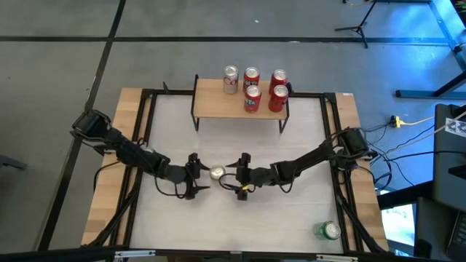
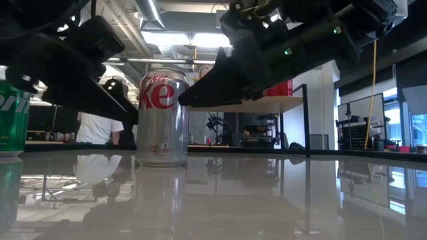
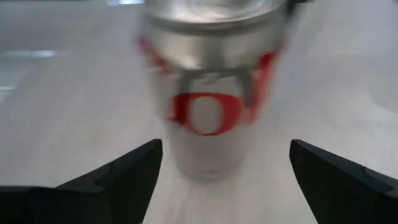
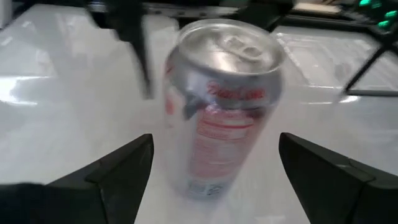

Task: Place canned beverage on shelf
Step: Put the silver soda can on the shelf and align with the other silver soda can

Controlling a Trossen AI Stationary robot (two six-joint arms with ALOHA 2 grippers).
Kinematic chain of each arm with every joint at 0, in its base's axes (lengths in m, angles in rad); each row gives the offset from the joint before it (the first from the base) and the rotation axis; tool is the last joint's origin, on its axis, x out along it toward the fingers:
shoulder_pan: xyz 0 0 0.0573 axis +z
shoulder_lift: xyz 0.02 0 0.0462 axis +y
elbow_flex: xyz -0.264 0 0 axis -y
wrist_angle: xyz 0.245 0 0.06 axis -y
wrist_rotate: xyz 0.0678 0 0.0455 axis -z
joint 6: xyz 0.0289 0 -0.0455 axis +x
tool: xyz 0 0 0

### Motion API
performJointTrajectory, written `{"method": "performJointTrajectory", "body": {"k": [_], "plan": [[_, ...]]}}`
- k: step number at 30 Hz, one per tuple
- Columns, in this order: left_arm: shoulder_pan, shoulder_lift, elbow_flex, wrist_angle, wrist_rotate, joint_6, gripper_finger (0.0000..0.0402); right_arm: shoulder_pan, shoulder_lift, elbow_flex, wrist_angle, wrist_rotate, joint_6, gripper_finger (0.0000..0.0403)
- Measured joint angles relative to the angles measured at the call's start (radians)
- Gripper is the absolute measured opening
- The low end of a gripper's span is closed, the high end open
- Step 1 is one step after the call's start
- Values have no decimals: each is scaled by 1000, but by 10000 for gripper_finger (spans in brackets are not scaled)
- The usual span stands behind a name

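Observation:
A silver canned beverage with red lettering (image 1: 217,173) stands upright on its base in the middle of the table (image 1: 291,218); the low view shows it too (image 2: 162,117). My left gripper (image 1: 196,177) is open just to its left, its fingertips stopping short of the can (image 3: 211,93) without touching. My right gripper (image 1: 242,178) is open just to its right and also stops short of the can (image 4: 224,106), clear of it. The shelf (image 1: 218,105) stands at the table's far edge with several cans on its wooden top.
On the shelf one silver can (image 1: 231,79) and several red cans (image 1: 253,98) fill the right part, leaving its left part bare. A green can (image 1: 328,231) sits near the table's front right corner and also shows in the low view (image 2: 10,117). A black frame rims the table.

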Motion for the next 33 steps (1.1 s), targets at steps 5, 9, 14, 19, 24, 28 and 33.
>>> {"method": "performJointTrajectory", "body": {"k": [5,9,14,19,24,28,33], "plan": [[6,0,-2,45,134,32,341,2,0,0,19,65,-2,344],[6,0,-3,58,149,30,341,3,-1,0,-1,92,-13,344],[-6,7,1,81,234,27,341,-1,-46,0,-124,176,-33,344],[-20,7,1,80,225,25,341,0,-127,1,-301,195,-10,344],[-22,-5,1,34,237,-19,341,14,-167,0,-311,101,55,344],[-22,-58,1,-69,207,-30,341,42,-166,0,-176,59,48,344],[-19,-72,0,-114,-21,-17,341,58,-105,1,8,115,80,344]]}}
